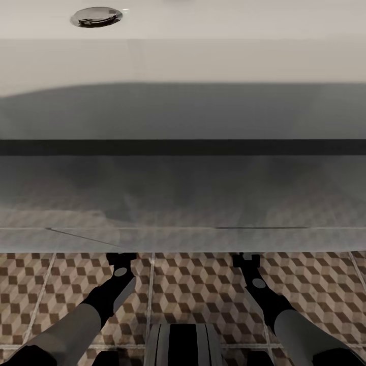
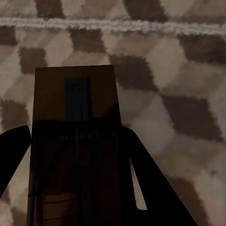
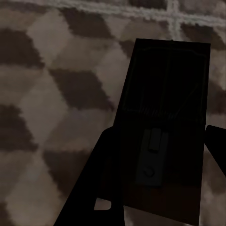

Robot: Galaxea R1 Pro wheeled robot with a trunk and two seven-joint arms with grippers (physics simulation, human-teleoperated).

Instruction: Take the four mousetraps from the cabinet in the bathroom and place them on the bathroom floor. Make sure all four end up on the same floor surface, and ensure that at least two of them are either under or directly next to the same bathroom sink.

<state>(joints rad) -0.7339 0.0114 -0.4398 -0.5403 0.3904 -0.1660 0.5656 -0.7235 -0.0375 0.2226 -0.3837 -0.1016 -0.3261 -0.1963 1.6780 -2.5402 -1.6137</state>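
**A mousetrap in each claw, low over the tiles under the basin**

In my left wrist view a brown wooden mousetrap (image 2: 75,117) sits between my two dark fingers (image 2: 155,188), its free end sticking out past them with a dark metal strip running down its middle. My left gripper (image 2: 77,155) is pinching it: one finger lies along each long edge of the board. Behind it is the bathroom floor (image 2: 179,70), the cube-pattern tiles blurred, with a pale grout line crossing beyond the trap's far end.

In my right wrist view a second mousetrap (image 3: 165,117) is deep in shadow, nearly black, with a small pale metal catch near its middle and thin wire lines on its outer half. My right gripper (image 3: 157,183) is closed on this trap, a finger on either side of it. The same tiled floor lies beyond, with grout lines meeting near the trap's far corner. I cannot tell from either wrist view whether the traps touch the tiles or hang just above them.

From my head, both forearms reach forward and down, and the wrists pass beneath the front edge of the white bathroom sink (image 1: 183,61), whose chrome drain (image 1: 96,16) shows in the basin. My claws and the traps are hidden under that block here. Tiles spread below, around my trunk.
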